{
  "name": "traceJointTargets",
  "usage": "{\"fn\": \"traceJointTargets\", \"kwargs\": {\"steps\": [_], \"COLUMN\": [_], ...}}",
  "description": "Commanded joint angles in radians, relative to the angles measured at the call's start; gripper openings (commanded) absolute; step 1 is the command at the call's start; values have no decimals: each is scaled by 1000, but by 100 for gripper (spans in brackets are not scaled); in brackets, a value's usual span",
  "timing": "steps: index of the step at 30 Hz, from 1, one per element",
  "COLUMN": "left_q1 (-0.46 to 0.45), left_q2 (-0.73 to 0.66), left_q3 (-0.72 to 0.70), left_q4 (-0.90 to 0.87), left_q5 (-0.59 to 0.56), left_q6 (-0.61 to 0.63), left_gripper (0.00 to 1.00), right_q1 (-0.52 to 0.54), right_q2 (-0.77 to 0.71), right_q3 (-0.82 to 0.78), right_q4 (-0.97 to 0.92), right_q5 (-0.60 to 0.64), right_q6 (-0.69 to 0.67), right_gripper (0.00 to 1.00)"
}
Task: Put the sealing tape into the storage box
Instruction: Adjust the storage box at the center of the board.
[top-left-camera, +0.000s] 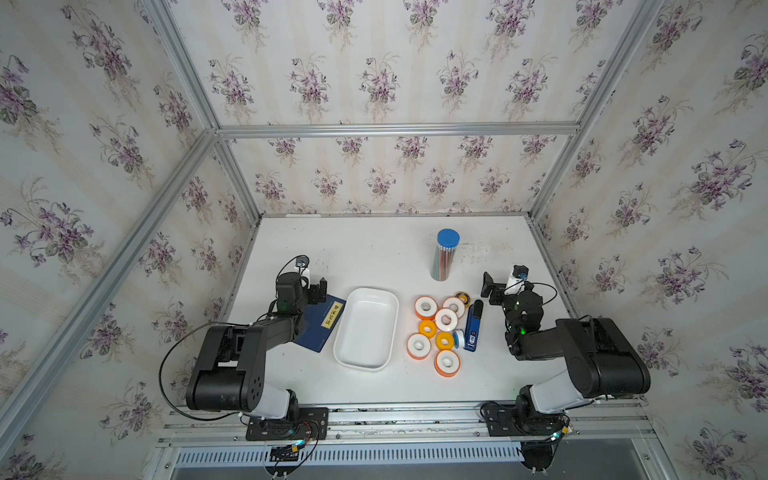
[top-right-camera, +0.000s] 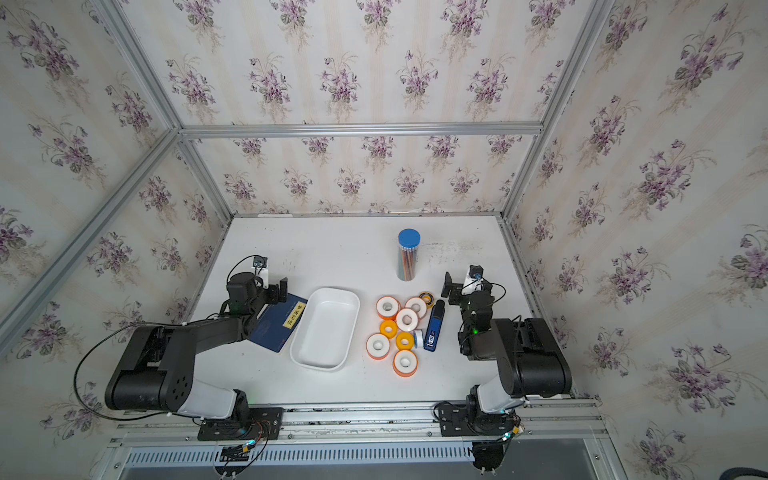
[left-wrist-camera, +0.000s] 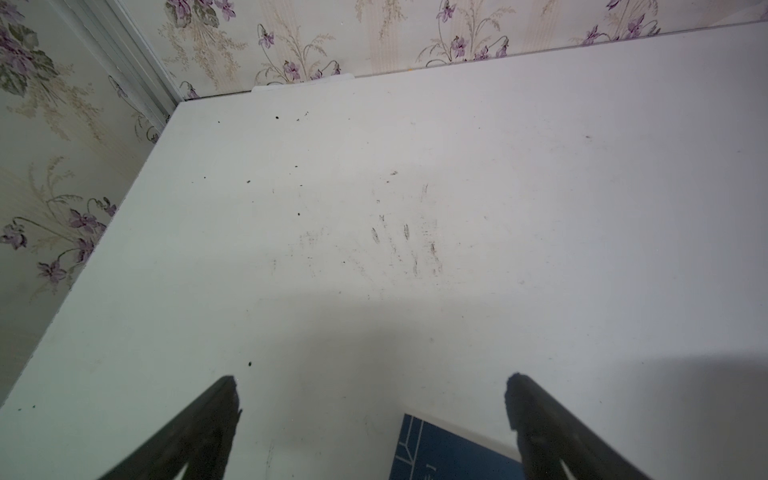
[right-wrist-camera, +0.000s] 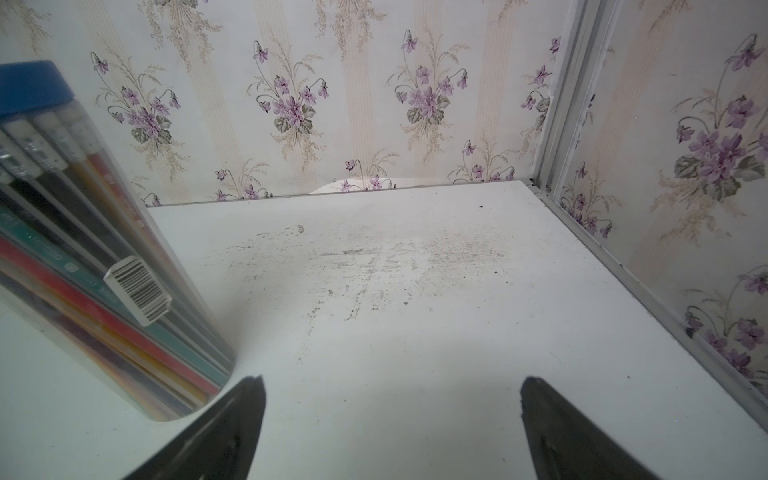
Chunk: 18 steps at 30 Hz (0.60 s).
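Observation:
The sealing tape is a cluster of several rolls on the white table, right of centre in both top views. It includes orange-rimmed white rolls (top-left-camera: 446, 319) (top-right-camera: 407, 319), small yellow rolls (top-left-camera: 444, 340), a blue-white roll (top-left-camera: 459, 336) and a black-yellow roll (top-left-camera: 462, 297). The storage box (top-left-camera: 365, 332) (top-right-camera: 325, 332) is a shallow white tray left of the rolls, with nothing in it. My left gripper (top-left-camera: 316, 291) (left-wrist-camera: 372, 395) hovers open left of the box, above a booklet corner. My right gripper (top-left-camera: 492, 289) (right-wrist-camera: 390, 395) hangs open just right of the rolls, holding nothing.
A navy booklet with a yellow label (top-left-camera: 322, 328) (left-wrist-camera: 449, 453) lies against the box's left side. A blue-and-black stapler-like bar (top-left-camera: 473, 328) lies at the right edge of the rolls. A clear pencil tube with a blue cap (top-left-camera: 444, 255) (right-wrist-camera: 83, 249) stands behind them. Walls enclose three sides.

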Motion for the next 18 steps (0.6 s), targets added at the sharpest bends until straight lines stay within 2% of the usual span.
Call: {"fn": "traceJointTargets", "kwargs": {"steps": [1, 6, 10, 15, 18], "left_q1": [2, 0, 1, 1, 1], "left_q2": [3, -18, -168, -355, -483], "left_q3": [6, 9, 9, 37, 57], "left_q4": [28, 11, -116, -314, -415], "left_q5": [-1, -27, -68, 8, 49], "left_q6": [3, -11, -39, -118, -211], "left_gripper": [100, 100, 100, 100, 100], "right_q1": [1, 0, 3, 23, 25], "right_q2": [5, 4, -9, -175, -297], "right_q3": [8, 6, 5, 30, 91], "right_q4": [22, 24, 24, -161, -381], "right_q5": [5, 5, 21, 90, 89], "right_q6": [-8, -8, -7, -4, 101], "right_gripper": [100, 100, 100, 100, 100]}}
